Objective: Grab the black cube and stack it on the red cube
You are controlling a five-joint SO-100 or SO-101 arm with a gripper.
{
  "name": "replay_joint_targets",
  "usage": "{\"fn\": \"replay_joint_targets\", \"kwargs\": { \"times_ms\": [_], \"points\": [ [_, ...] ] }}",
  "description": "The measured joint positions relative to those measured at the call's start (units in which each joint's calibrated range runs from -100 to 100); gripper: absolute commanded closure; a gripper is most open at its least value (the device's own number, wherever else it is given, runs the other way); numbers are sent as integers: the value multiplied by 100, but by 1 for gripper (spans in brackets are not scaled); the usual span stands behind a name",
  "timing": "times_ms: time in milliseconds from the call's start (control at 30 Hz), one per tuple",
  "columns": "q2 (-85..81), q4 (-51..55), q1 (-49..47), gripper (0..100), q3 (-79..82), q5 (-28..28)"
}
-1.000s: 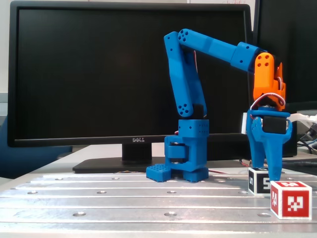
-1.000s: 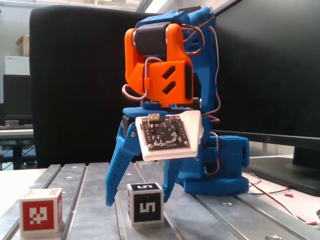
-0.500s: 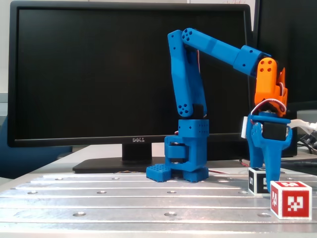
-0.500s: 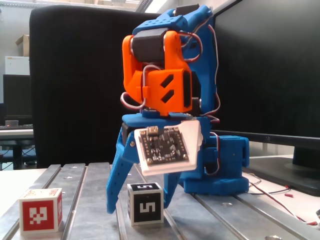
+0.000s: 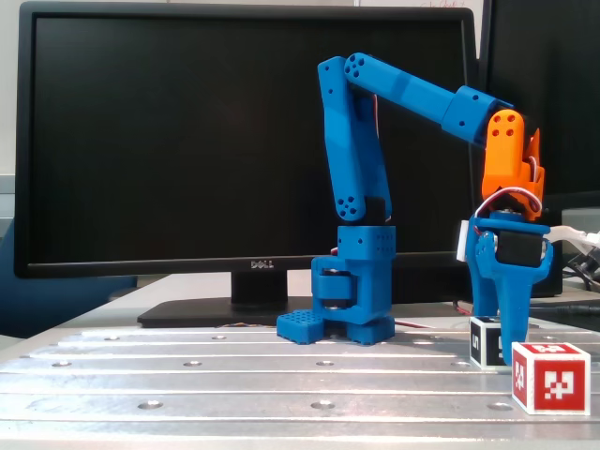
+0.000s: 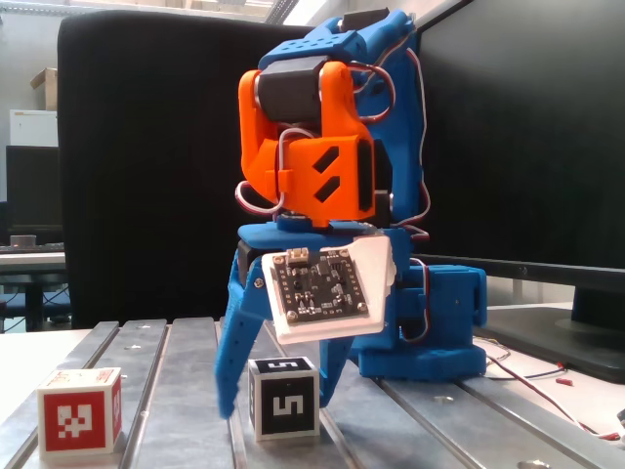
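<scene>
A Dell monitor (image 5: 248, 141) fills the background behind the blue arm (image 5: 361, 187). The claw (image 6: 276, 399) hangs spread open astride the black cube (image 6: 283, 397), fingers down either side, seemingly ready to clamp it. The red cube (image 6: 80, 410) sits well to the robot's right of the claw. Whether the fingertips touch the black cube is unclear.

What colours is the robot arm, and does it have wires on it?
The arm is bright blue plastic with small round holes near its joints. Its wrist block is orange. Red and white wires loop around the wrist. A white plate with a dark circuit board sits above the pointed blue jaws.
</scene>
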Motion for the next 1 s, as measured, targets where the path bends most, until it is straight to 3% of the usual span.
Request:
{"fn": "replay_joint_targets", "kwargs": {
  "times_ms": [1000],
  "points": [
    [0, -9, 0, 82, 0, 0]
  ]
}}
